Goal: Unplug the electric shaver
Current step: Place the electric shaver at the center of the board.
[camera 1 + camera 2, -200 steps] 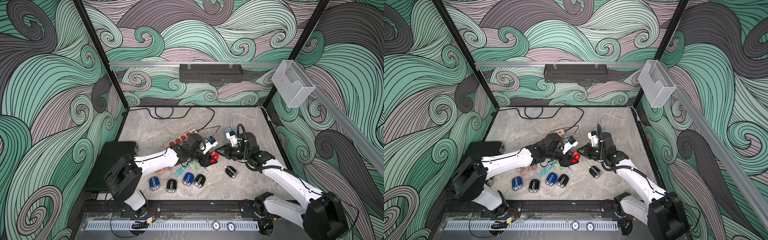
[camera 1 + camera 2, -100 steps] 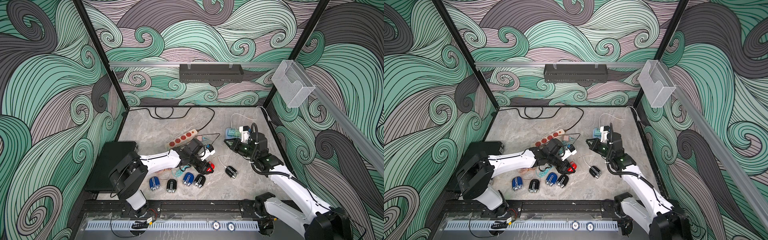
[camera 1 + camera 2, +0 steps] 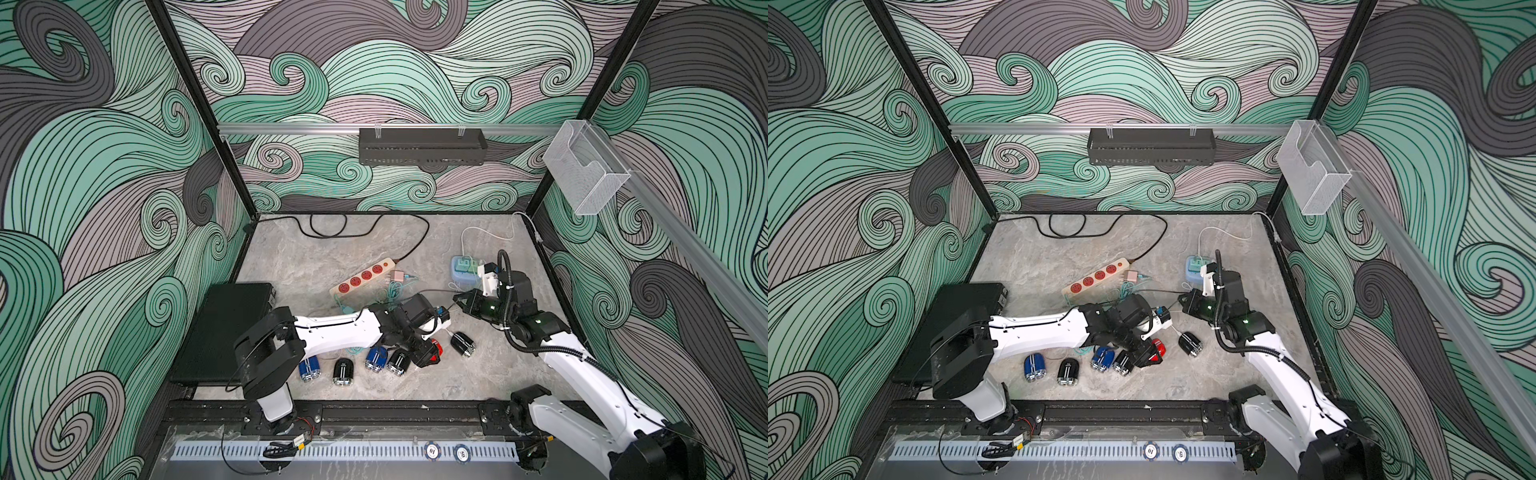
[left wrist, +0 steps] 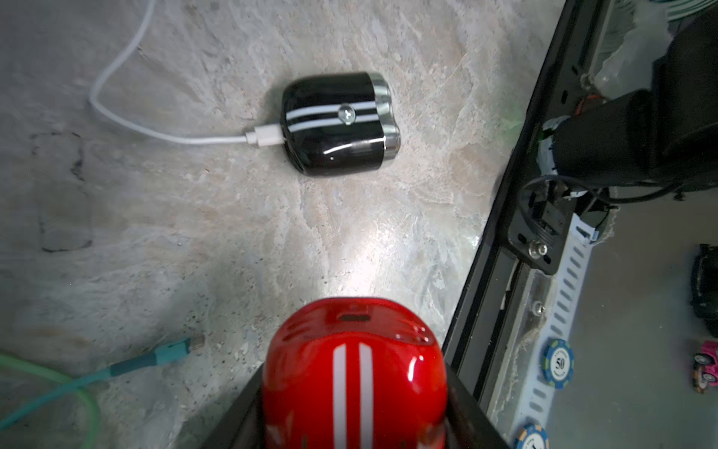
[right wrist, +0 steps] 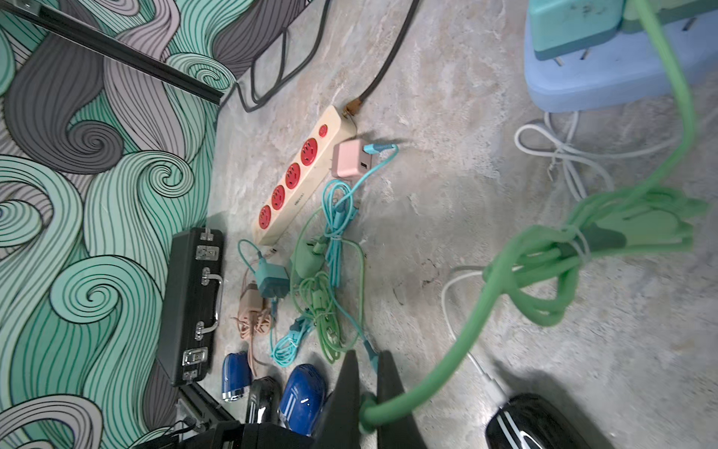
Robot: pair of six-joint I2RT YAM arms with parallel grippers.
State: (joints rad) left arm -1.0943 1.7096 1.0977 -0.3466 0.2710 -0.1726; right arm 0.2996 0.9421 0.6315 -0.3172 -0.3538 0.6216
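Left gripper [image 4: 353, 377] clamps the glossy red striped electric shaver [image 4: 349, 350] near the black striped shaver [image 4: 334, 124]; right gripper [image 5: 367, 373] pinches the thick green cable [image 5: 466, 338], so a pull may drag the pale blue socket block [image 5: 602, 77].

**Red, black, cream and green**

The red shaver [image 4: 353, 381] bears two white stripes; the black shaver [image 4: 338, 124] has the same, with a silver head and a white cable [image 4: 202, 139]. The green cable [image 5: 544, 248] is plain. The power strip [image 5: 303, 171] is cream with red sockets, the adapter [image 5: 351, 159] pink. The walls [image 3: 104, 166] swirl green, mauve and grey.
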